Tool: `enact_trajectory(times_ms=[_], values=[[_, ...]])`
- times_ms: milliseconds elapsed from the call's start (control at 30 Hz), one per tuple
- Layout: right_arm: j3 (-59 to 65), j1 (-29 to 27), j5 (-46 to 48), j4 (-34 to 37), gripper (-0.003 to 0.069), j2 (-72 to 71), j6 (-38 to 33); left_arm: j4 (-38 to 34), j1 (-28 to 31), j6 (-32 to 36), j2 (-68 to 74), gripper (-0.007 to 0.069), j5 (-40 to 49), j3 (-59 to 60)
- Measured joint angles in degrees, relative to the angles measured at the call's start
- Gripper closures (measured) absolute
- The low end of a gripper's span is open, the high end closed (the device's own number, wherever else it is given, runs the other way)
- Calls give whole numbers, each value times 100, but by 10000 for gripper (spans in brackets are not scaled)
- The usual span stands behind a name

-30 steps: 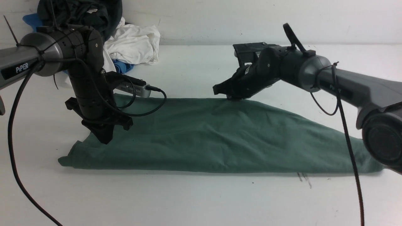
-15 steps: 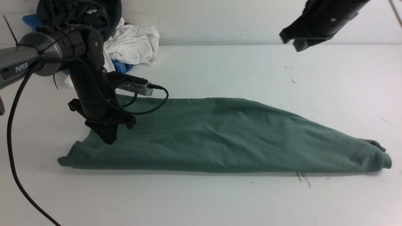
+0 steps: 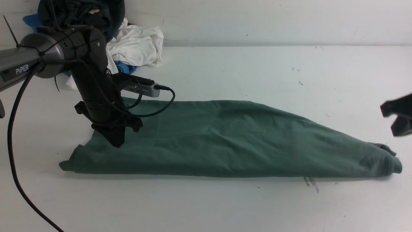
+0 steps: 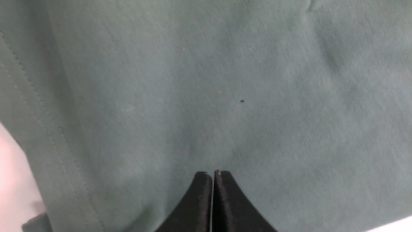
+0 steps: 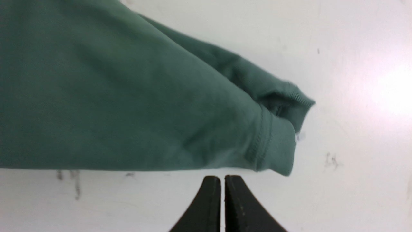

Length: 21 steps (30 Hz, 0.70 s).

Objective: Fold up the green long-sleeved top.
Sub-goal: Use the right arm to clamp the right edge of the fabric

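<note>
Green top [image 3: 225, 141] lies flat on the white desk [image 3: 225, 71], folded into a long band across mid frame, tapering toward the right. Left hand [image 3: 115, 139], fingers pressed together w/ no cloth btwn them, is over the band's left end. Right hand [image 5: 222, 178], also pressed together, hangs at right edge near the narrow end. Clothes pile [image 3: 135, 45] upper left.

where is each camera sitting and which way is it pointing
Front view: between the arms, facing forward over the table at the green long-sleeved top; left gripper and right gripper show.
Left wrist view: on the left wrist, close above the top's fabric and hem; its shut fingertips show.
Right wrist view: on the right wrist, facing the top's right end and bare table; its shut fingertips show.
Shared: all three see the top.
</note>
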Motion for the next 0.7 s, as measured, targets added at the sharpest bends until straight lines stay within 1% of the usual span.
enact_trajectory(times_ms=[33,100,167,267,300,333,400,467,567,700], values=[[88,-62,-76,46,620,44,-14,0,0,0,0,632,-19,0],[251,-209,-220,128,556,196,-71,0,0,0,0,632,-39,0],[271,-285,-415,237,462,403,-103,0,0,0,0,632,-38,0],[271,-297,-727,320,298,678,-95,0,0,0,0,632,-38,0],[271,-297,-792,330,274,719,-76,0,0,0,0,632,-38,0],[271,-297,-960,346,178,888,15,0,0,0,0,632,-38,0],[271,-297,-1141,326,84,1061,152,0,0,0,0,631,-38,0],[271,-297,-1321,179,8,1294,400,0,0,0,0,631,-38,0],[271,-297,-1464,19,-24,1491,700,0,0,0,0,631,-38,0],[264,-247,-1600,-95,-23,1645,845,0,0,0,0,631,-38,0]])
